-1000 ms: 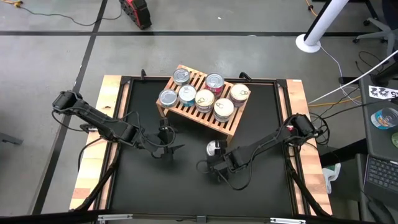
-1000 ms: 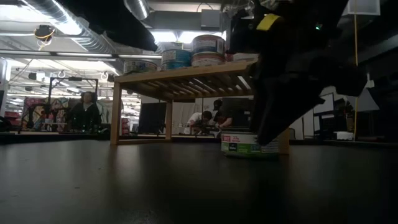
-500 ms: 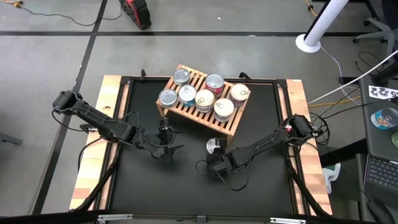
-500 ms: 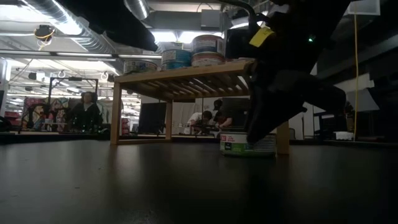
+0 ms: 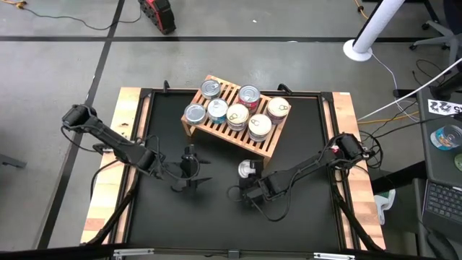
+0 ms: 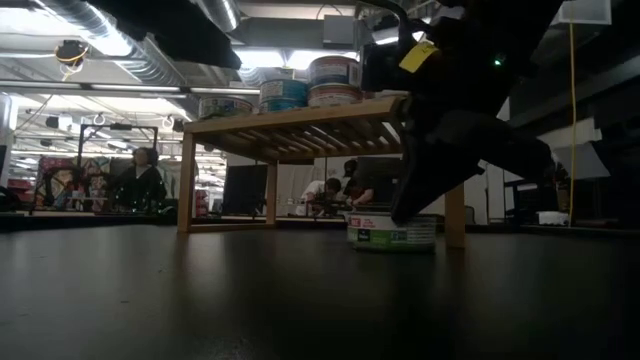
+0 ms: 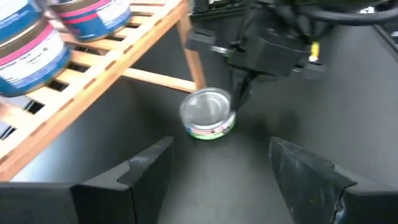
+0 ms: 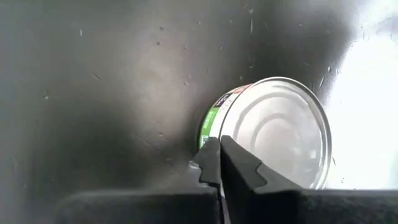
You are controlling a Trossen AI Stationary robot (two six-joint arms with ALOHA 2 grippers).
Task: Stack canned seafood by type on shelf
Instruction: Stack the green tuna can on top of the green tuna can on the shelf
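Shifted green-labelled silver-lidded can (image 7: 208, 114)

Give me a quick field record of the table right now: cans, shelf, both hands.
shelf: wooden slat rack, far half of the black mat, set at an angle
cans on shelf: seven positions seen from above; some look stacked
loose can: green-labelled tin, upright on the mat just in front of the shelf
right hand: fingers shut together, tips against the loose can's side, not gripping it
left hand: open, hovering over the mat left of the loose can, holding nothing
left wrist view: loose can in sight beyond the open fingers
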